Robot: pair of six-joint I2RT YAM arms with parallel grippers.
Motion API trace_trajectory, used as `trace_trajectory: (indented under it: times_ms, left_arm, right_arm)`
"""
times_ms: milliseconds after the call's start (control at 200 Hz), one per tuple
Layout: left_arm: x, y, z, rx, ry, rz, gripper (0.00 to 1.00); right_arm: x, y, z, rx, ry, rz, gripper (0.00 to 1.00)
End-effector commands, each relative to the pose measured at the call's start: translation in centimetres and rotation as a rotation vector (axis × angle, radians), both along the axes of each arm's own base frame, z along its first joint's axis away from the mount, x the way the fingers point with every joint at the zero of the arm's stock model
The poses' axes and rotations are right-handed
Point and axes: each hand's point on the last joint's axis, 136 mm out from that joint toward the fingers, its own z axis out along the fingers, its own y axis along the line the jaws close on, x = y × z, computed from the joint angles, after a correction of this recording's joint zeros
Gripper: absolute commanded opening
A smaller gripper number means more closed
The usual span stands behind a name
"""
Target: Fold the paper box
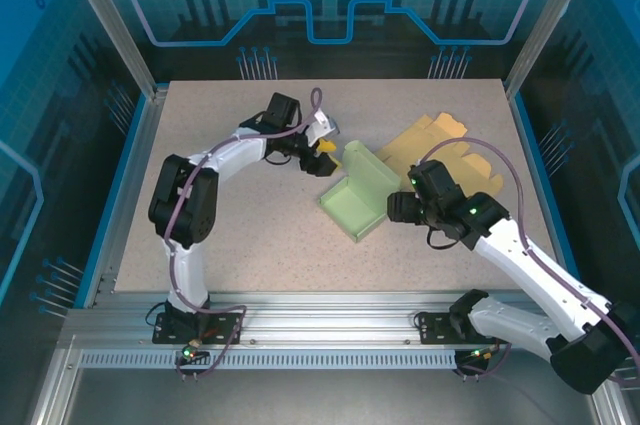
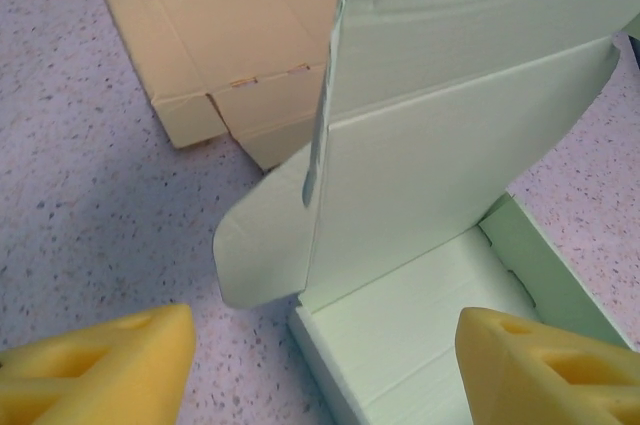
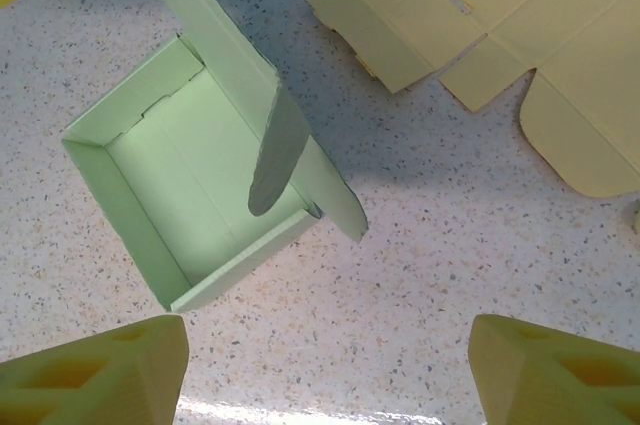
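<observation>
Here, the green paper box (image 1: 352, 213) is seen in the middle of the worktop (image 1: 250, 245), with its tray lying flat and its lid (image 1: 368, 170) standing up along the far long side. The left arm (image 1: 235, 153) is placed by the lid's left end and the right arm (image 1: 520, 255) by the tray's right end, and both sets of jaws are held apart with nothing in them. The left jaws are judged nearer the lid.

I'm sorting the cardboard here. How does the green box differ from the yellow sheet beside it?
The green box is already formed into a tray with raised walls; the yellow sheet lies flat and unfolded. The green box's lid stands upright; the yellow sheet rests wholly on the table. Both are creased paper box blanks.
</observation>
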Motion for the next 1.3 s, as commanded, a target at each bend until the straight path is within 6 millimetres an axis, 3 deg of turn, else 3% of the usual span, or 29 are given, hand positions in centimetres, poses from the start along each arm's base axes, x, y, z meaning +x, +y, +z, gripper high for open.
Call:
trace_trajectory:
  times_ms: [0,160,380,530,770,930,1296]
  left_arm:
    - [-1.4,-1.4,-1.0,0.016,0.020,-0.125,0.70]
    - [-1.0,-2.5,-2.6,0.091,0.008,-0.154,0.69]
    - [-0.5,-3.7,-2.6,0.089,-0.008,-0.168,0.59]
    - [0.8,-3.6,-2.7,0.107,-0.036,-0.127,0.66]
    - [3.1,-0.8,-1.0,0.087,-0.048,-0.062,0.72]
    - [3.2,-1.5,-0.4,0.052,-0.079,-0.104,0.72]
    - [3.6,-4.3,-1.1,0.062,-0.144,-0.202,0.74]
  right_arm:
    - [0.5,0.4,-0.2,0.026,0.007,-0.007,0.74]
    - [0.8,0.4,-0.6,0.010,0.029,-0.007,0.74]
    - [1.1,0.1,-1.2,-0.020,0.039,-0.025,0.73]
    - [1.3,0.3,-1.4,-0.022,0.043,-0.019,0.72]
    - [1.2,0.3,-1.4,-0.021,0.046,-0.017,0.70]
    - [1.5,0.5,-1.1,-0.014,0.035,-0.015,0.70]
    - [1.7,1.0,-0.8,0.005,0.035,-0.002,0.68]
